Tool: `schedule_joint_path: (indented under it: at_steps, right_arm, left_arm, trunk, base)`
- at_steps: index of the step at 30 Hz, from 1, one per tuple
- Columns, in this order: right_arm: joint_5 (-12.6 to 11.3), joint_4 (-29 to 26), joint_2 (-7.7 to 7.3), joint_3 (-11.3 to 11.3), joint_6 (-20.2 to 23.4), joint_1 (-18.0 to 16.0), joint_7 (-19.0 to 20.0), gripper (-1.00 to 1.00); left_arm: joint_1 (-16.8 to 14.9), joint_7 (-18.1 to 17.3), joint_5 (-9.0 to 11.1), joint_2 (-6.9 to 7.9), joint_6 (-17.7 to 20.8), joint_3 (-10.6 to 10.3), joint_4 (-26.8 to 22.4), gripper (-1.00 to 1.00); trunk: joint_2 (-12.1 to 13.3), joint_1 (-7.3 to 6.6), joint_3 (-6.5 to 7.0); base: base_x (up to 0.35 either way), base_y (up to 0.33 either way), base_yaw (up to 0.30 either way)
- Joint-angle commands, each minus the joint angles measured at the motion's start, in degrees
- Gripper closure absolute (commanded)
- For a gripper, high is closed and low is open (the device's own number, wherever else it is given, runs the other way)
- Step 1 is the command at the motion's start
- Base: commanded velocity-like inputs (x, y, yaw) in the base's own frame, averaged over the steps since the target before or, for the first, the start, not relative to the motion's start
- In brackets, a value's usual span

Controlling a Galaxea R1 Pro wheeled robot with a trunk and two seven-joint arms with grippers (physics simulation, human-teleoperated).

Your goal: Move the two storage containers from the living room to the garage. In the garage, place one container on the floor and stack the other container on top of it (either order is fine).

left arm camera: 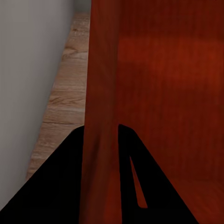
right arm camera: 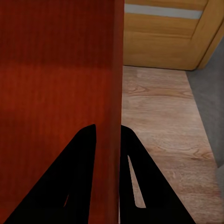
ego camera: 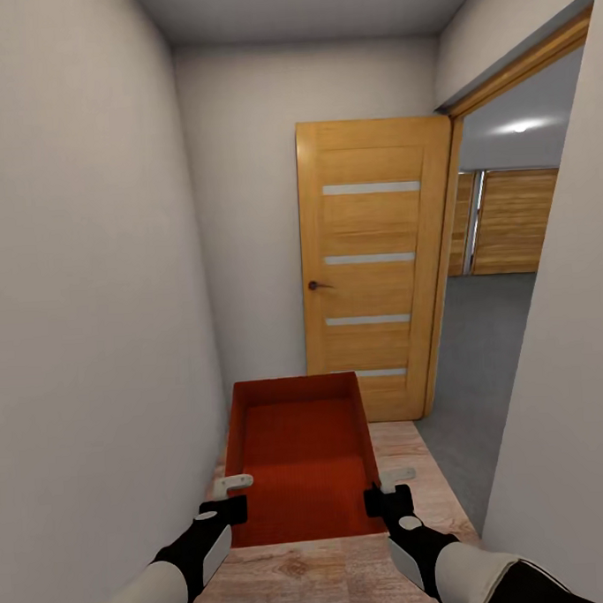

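Observation:
One orange-red open-top storage container (ego camera: 301,461) hangs in front of me over the light wood planks, held level between both arms. My left gripper (ego camera: 230,495) is shut on its left wall near the close corner, and in the left wrist view the black fingers (left arm camera: 60,177) straddle that wall (left arm camera: 100,70). My right gripper (ego camera: 389,490) is shut on the right wall (right arm camera: 109,70) in the same way. The container is empty inside. Through the doorway at the right shows the garage's dark grey floor (ego camera: 489,345).
I am in a narrow corridor with a white wall (ego camera: 81,304) close on the left and another (ego camera: 570,367) on the right. An open wooden door (ego camera: 375,262) stands ahead against the end wall. A wood-panelled garage door (ego camera: 514,220) lies beyond the doorway.

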Motion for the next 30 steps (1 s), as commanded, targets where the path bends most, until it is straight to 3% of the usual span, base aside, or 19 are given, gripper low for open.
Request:
schedule_joint_path:
  at_steps: [1, 12, 21, 30]
  right_arm:
    - [-0.24, 0.35, -0.12, -1.83, 0.0, -0.02, -0.2, 1.0]
    - [-0.25, 0.32, -0.06, -1.83, -0.01, -0.03, -0.2, 1.0]
    - [-0.25, 0.31, -0.04, -1.86, -0.01, -0.03, -0.22, 1.0]
    - [-0.25, 0.34, -0.04, -1.86, -0.01, -0.03, -0.2, 1.0]
  left_arm:
    - [-0.05, 0.3, -0.22, 1.93, 0.21, 0.86, -0.51, 1.0]
    - [-0.05, 0.3, -0.21, 1.93, 0.21, 0.86, -0.62, 1.0]
    - [-0.05, 0.34, -0.21, 1.93, 0.21, 0.86, -0.54, 1.0]
    - [-0.05, 0.38, -0.21, 1.93, 0.21, 0.86, -0.42, 1.0]
  trunk:
    - [-0.06, 0.02, -0.08]
    - [-0.06, 0.02, -0.08]
    - [-0.06, 0.02, -0.08]
    - [-0.06, 0.02, -0.08]
  base:
    - [0.211, 0.0, 0.0]
    - [0.295, 0.0, -0.033]
    - [0.279, 0.0, -0.245]
    - [0.102, 0.0, -0.274]
